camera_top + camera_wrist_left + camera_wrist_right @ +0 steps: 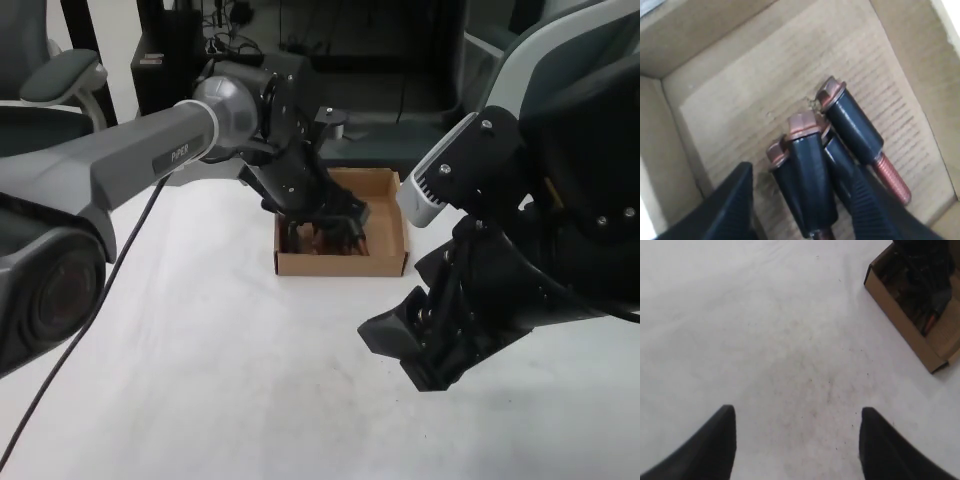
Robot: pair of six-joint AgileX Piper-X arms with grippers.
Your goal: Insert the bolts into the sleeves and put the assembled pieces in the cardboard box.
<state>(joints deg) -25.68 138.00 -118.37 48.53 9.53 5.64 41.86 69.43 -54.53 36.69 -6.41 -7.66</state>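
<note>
The cardboard box stands at the back middle of the white bench. My left gripper is down inside the box, open. Several assembled pieces, copper bolts in black sleeves, lie bunched on the box floor between and beside its fingers. One more sleeved bolt lies just past them with its threaded end showing. My right gripper hangs open over bare bench, nothing between its fingers, in front and to the right of the box.
The left arm stretches across from the left side into the box. The right arm's bulk fills the right side. White bench spreads in front of the box. Chairs and dark equipment stand behind the bench.
</note>
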